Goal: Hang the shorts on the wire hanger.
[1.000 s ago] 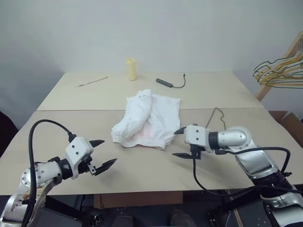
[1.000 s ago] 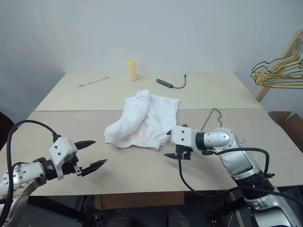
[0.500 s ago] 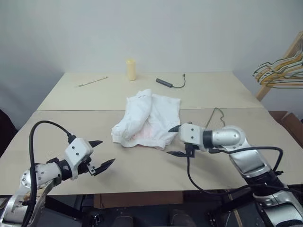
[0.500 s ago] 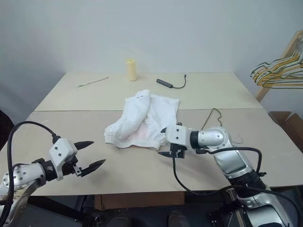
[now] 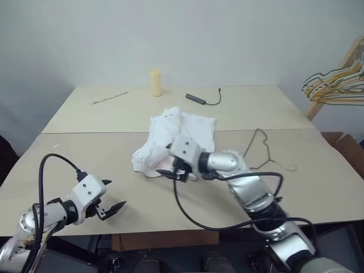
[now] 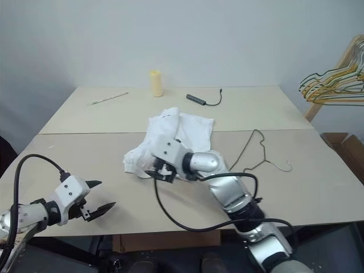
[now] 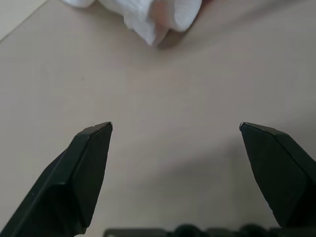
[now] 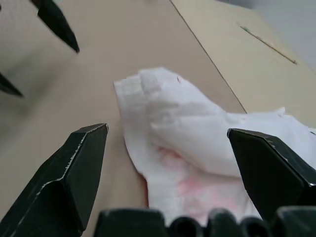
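The white shorts (image 5: 181, 132) lie crumpled in the middle of the table, with a faint pink print on the near part (image 8: 197, 133). My right gripper (image 5: 168, 162) is open at their near edge, its fingers spread over the fabric and holding nothing. The thin dark wire hanger (image 5: 263, 151) lies flat on the table to the right of the shorts, behind my right arm. My left gripper (image 5: 111, 197) is open and empty above bare table near the front left, well short of the shorts' corner (image 7: 153, 15).
A yellow cylinder (image 5: 155, 83), a black stick with a cable (image 5: 197, 99) and a thin rod (image 5: 108, 98) lie at the table's back. A bunch of coloured hangers (image 5: 335, 85) hangs from a wooden rack on the far right.
My right arm has swung left across the table, from beside the hanger to the near edge of the shorts. My left gripper has sunk a little toward the front left.
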You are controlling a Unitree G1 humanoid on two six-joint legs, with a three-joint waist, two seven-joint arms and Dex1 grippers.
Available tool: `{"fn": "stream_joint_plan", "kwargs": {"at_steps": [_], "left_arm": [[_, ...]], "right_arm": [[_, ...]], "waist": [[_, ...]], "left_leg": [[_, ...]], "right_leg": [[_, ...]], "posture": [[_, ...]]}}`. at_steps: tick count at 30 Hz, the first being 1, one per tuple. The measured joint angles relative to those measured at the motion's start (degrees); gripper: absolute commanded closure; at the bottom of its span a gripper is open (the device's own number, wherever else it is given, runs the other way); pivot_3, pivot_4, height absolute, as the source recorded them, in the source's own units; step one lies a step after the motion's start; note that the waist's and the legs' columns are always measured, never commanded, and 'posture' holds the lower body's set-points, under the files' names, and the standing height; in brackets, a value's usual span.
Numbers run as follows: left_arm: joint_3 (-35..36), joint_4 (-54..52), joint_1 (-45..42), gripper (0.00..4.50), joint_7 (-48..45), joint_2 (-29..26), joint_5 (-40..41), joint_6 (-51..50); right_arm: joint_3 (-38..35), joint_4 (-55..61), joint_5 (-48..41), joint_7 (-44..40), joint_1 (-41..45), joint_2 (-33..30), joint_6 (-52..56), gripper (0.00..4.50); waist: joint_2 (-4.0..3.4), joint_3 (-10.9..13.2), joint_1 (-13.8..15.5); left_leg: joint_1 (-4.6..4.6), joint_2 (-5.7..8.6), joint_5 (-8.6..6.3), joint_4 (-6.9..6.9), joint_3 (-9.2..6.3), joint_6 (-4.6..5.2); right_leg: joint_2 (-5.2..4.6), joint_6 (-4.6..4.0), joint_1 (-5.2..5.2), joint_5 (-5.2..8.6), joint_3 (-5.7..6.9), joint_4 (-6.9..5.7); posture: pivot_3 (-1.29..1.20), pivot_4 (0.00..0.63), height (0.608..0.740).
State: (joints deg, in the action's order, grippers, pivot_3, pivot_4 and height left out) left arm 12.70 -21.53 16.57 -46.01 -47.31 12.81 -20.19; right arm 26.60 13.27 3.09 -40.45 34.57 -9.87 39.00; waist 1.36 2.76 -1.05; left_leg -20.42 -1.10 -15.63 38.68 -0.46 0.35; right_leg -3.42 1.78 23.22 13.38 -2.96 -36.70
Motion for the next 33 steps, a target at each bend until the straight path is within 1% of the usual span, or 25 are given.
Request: {"fn": "stream_joint_plan", "kwargs": {"at_steps": [3,7,10,14,17,19,20,27,28,33], "left_arm": [[0.0,0.1,-0.1,0.0,-0.3,-0.3,0.0,0.1],[0.3,0.2,-0.4,0.0,-0.5,-0.6,0.0,0.2],[0.4,0.0,-0.1,0.0,-0.5,-0.6,-0.2,0.2],[0.9,-0.2,0.9,0.0,-0.5,-0.5,-0.6,0.3],[1.0,-0.3,1.4,0.0,-0.4,-0.4,-0.9,0.3],[1.1,-0.3,1.6,0.0,-0.3,-0.4,-1.2,0.4],[1.1,-0.3,1.7,0.0,-0.2,-0.3,-1.2,0.4],[1.2,-0.3,1.7,0.0,0.1,-0.1,-1.5,0.5],[1.2,-0.3,1.7,0.0,0.1,-0.1,-1.6,0.6],[1.2,-0.2,1.4,0.0,0.1,-0.1,-1.7,1.1]], "right_arm": [[3.0,-3.9,2.5,4.9,1.7,4.9,-0.2,0.02],[8.8,-12.3,8.6,12.7,2.6,9.4,-5.1,0.02],[11.8,-17.4,12.2,15.8,3.0,10.0,-10.5,0.02],[14.1,-22.3,15.5,17.2,4.0,10.3,-16.6,0.02],[15.8,-26.9,18.2,18.0,5.5,10.9,-20.0,0.63],[16.0,-28.7,18.8,17.9,5.5,11.2,-21.6,1.26],[16.0,-29.2,18.8,17.9,5.5,11.4,-22.3,1.68],[16.0,-29.7,19.7,17.8,5.5,12.7,-24.8,4.27],[16.0,-30.0,19.9,17.8,5.5,12.7,-25.0,4.46],[16.0,-30.7,20.5,17.1,5.0,12.4,-27.1,4.46]], "waist": [[0.01,0.0,0.0],[0.03,0.0,-0.6],[0.09,-0.1,-0.9],[0.1,-0.1,-1.5],[0.11,-0.1,-1.7],[0.1,-0.1,-1.7],[0.1,-0.1,-1.7],[0.1,-0.1,-1.6],[0.1,-0.1,-1.6],[0.1,-0.1,-1.6]], "left_leg": [[0.03,-0.01,0.0,0.0,0.0,-0.01],[0.06,-0.02,0.01,-0.01,0.0,-0.04],[0.05,0.01,0.01,-0.01,0.0,-0.17],[0.06,-0.03,0.0,-0.03,-0.01,-0.2],[0.1,-0.08,0.0,-0.05,-0.02,-0.2],[0.11,-0.09,0.0,-0.05,-0.02,-0.2],[0.1,-0.09,0.0,-0.05,-0.02,-0.2],[0.11,-0.09,-0.01,-0.05,-0.04,-0.2],[0.11,-0.09,0.0,-0.05,-0.04,-0.2],[0.1,-0.09,-0.01,-0.06,-0.04,-0.2]], "right_leg": [[0.0,-0.02,0.01,0.01,0.01,-0.06],[0.01,-0.05,0.02,0.03,0.01,-0.1],[-0.03,-0.05,0.0,0.03,0.0,-0.08],[0.01,-0.05,0.02,0.03,0.0,-0.1],[0.06,-0.08,0.03,0.04,0.0,-0.14],[0.07,-0.09,0.03,0.04,0.0,-0.14],[0.06,-0.09,0.03,0.04,0.0,-0.14],[0.05,-0.08,0.03,0.04,0.0,-0.14],[0.05,-0.09,0.03,0.04,0.0,-0.14],[0.05,-0.09,0.03,0.04,0.0,-0.13]], "posture": [[0.01,0.0,0.74],[0.02,0.0,0.74],[0.03,0.0,0.74],[0.04,0.0,0.74],[0.04,0.0,0.74],[0.04,0.0,0.74],[0.04,0.0,0.74],[0.04,0.0,0.74],[0.04,0.0,0.74],[0.04,0.0,0.74]]}}
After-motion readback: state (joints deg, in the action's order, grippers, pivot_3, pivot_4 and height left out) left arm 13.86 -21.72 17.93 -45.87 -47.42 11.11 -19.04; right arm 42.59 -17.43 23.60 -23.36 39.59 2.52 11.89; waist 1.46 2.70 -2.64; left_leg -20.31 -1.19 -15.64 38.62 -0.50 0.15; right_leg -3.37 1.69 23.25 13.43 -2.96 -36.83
